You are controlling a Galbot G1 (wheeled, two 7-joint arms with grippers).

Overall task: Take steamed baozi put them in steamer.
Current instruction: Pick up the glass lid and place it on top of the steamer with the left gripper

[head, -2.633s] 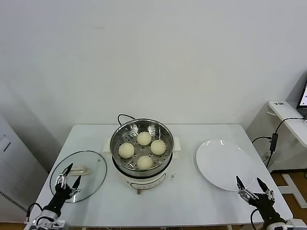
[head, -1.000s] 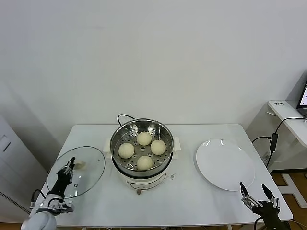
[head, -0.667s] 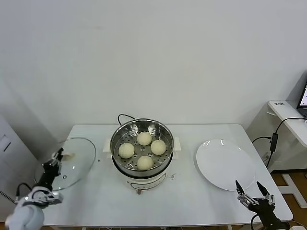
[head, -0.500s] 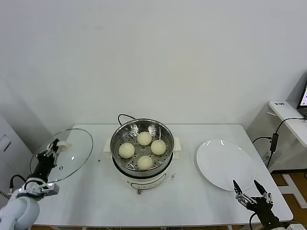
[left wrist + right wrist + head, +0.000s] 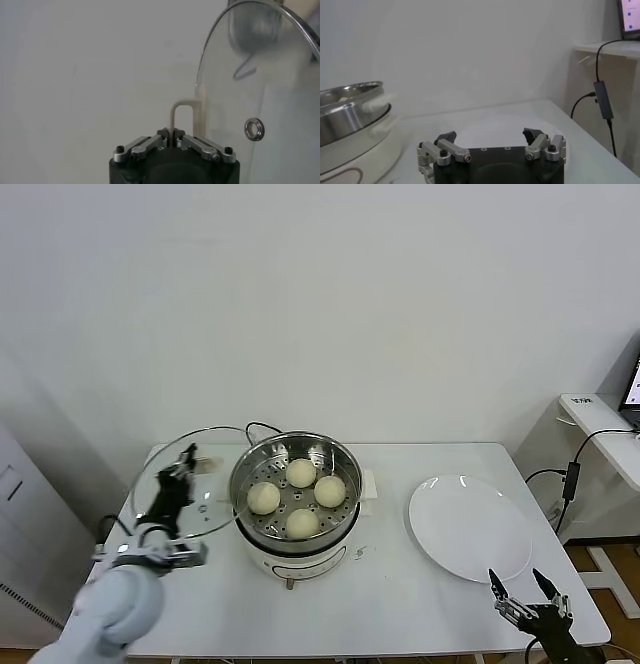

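Observation:
Several cream-white baozi (image 5: pixel 301 473) lie on the perforated tray inside the shiny steel steamer (image 5: pixel 241 474), which stands on its white base at the table's middle. My left gripper (image 5: pixel 178 471) is shut on the white handle (image 5: pixel 182 116) of the round glass lid (image 5: pixel 200 489). It holds the lid tilted above the table, just left of the steamer's rim. In the left wrist view my left gripper (image 5: pixel 174 134) pinches the handle, and the lid's glass (image 5: pixel 260 85) stands beside it. My right gripper (image 5: pixel 522 594) is open and empty at the table's front right corner.
A flat white plate (image 5: pixel 468 527) lies bare to the right of the steamer, just beyond my right gripper (image 5: pixel 490 135). A black cord (image 5: pixel 262 427) runs behind the steamer. A side desk with cables (image 5: pixel 590 419) stands at the far right.
My left gripper closed on the lid's handle, lifted the lid off the table at the left and carried it right, up to the steamer's edge. My right gripper stayed low at the front right.

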